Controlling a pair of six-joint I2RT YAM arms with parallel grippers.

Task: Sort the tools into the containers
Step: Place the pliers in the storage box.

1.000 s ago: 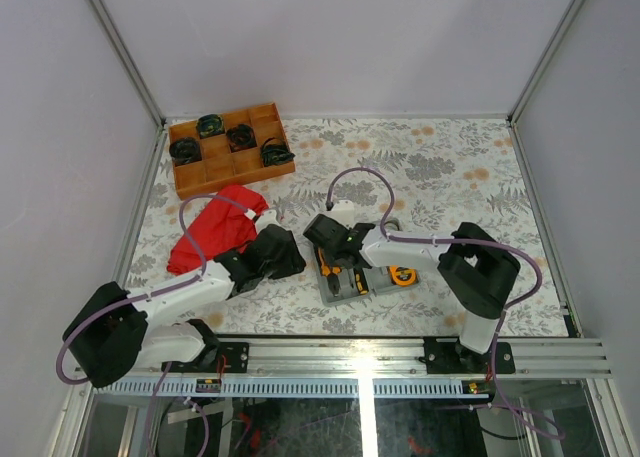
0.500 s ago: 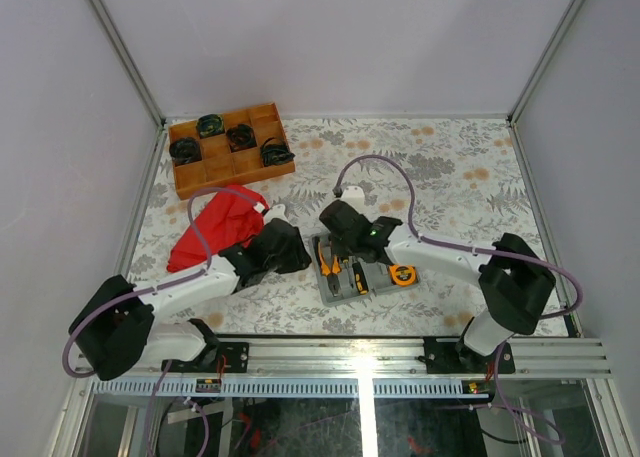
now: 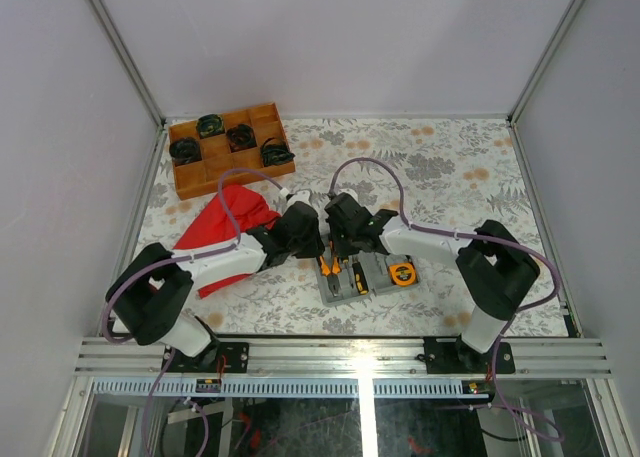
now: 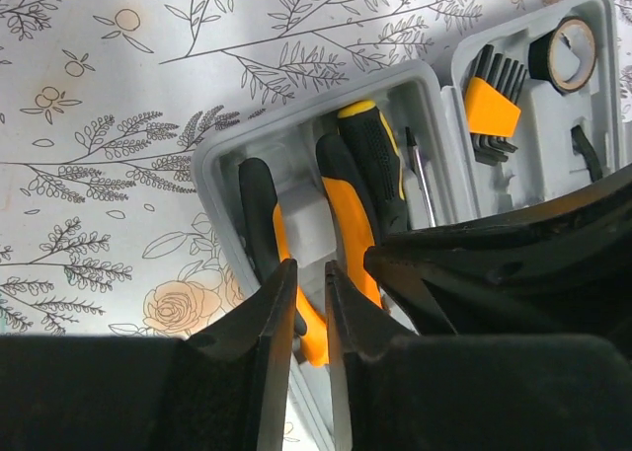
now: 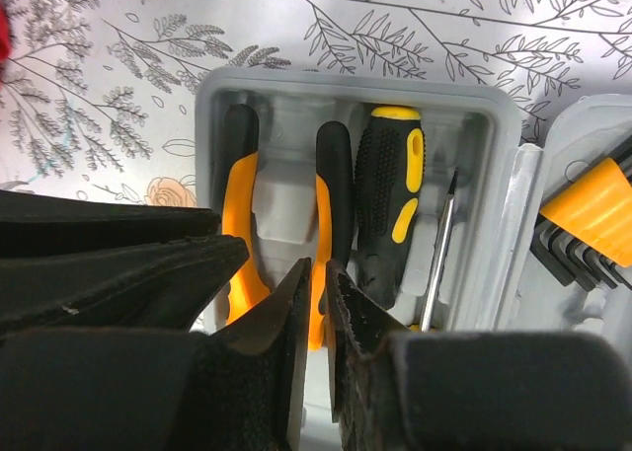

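Observation:
The grey tool case (image 3: 383, 287) lies open near the table's front, with an orange tape measure (image 3: 402, 273) in its right half. Orange-and-black pliers (image 4: 259, 204) (image 5: 237, 204) and a black-yellow screwdriver (image 4: 373, 160) (image 5: 387, 204) rest in the left half's recesses. Both grippers meet over the pliers (image 3: 328, 268). My left gripper (image 4: 308, 265) (image 3: 316, 245) has its jaws drawn to a narrow slit above the left orange handle. My right gripper (image 5: 318, 263) (image 3: 336, 247) is nearly shut above the right handle.
Hex keys in an orange holder (image 4: 491, 111) and a roll of tape (image 4: 565, 54) sit in the case's other half. A red cloth (image 3: 222, 217) lies under the left arm. The brown wooden tray (image 3: 232, 167) with black coiled bundles stands at the back left.
The left arm swung right from the red cloth to the case's left end. The right gripper stayed over the pliers' handles. Both sets of jaws narrowed.

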